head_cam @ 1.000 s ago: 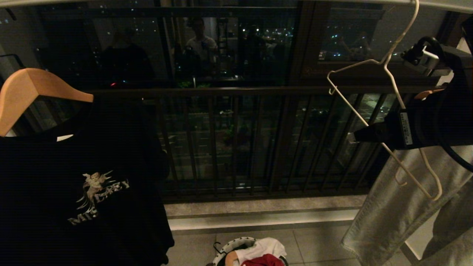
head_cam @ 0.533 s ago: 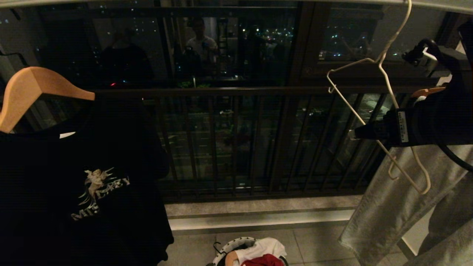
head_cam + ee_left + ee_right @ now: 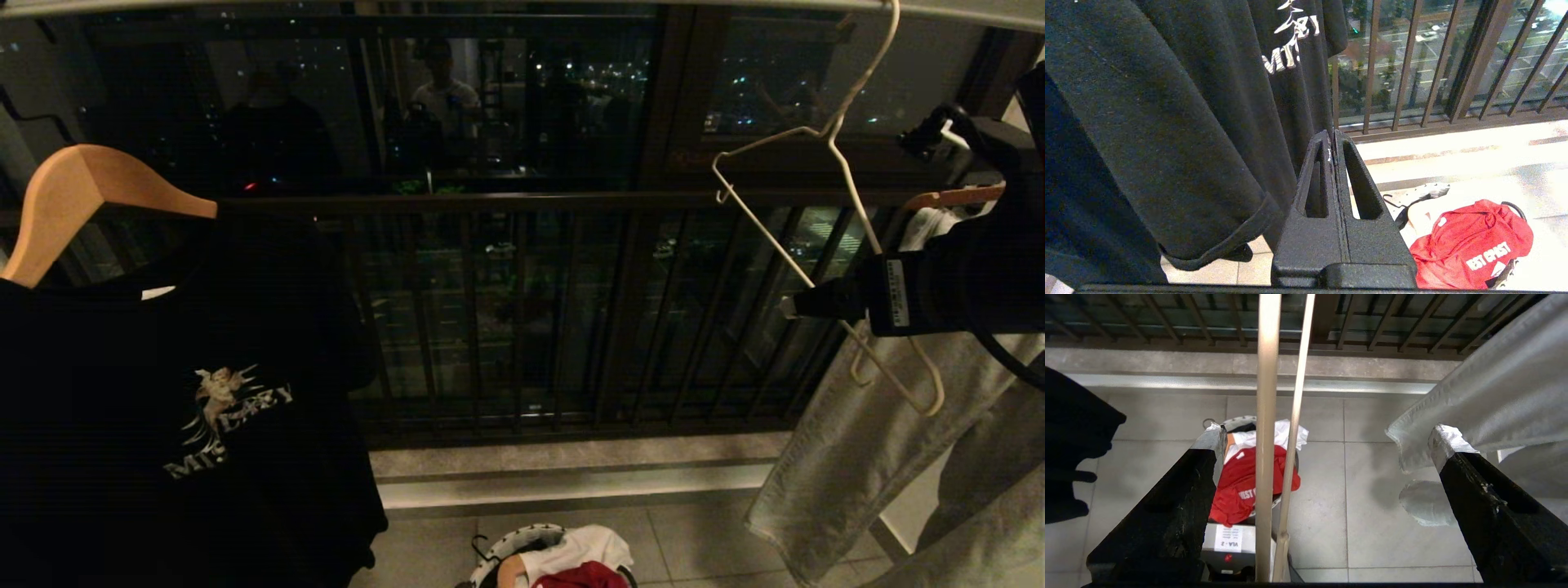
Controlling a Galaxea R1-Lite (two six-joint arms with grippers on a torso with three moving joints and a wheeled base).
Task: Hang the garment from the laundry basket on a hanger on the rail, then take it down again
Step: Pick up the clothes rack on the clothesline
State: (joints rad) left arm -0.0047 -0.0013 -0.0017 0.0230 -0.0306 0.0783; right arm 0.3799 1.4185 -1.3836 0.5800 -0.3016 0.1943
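The thin white wire hanger (image 3: 831,139) hangs by its hook from the pale rail (image 3: 980,10) at the top right. My right gripper (image 3: 788,307) reaches in from the right at the hanger's lower part. It is open wide, and two of the hanger's wires (image 3: 1267,416) run between its fingers nearer one of them, untouched. The red garment (image 3: 584,576) lies bunched in the laundry basket (image 3: 510,543) on the floor tiles below, and its white lettering (image 3: 1488,255) shows. My left gripper (image 3: 1333,136) is shut and empty, low beside a black shirt.
A black printed T-shirt (image 3: 163,392) hangs on a tan wooden hanger (image 3: 73,188) at the left. Grey cloth (image 3: 865,441) hangs at the right behind my right arm. A dark balcony railing (image 3: 506,310) runs across. A white cloth (image 3: 584,543) lies in the basket.
The wire hanger has shifted a little to the left along the rail and its lower end has risen. My right gripper stays open around it. The black shirt has swayed slightly right.
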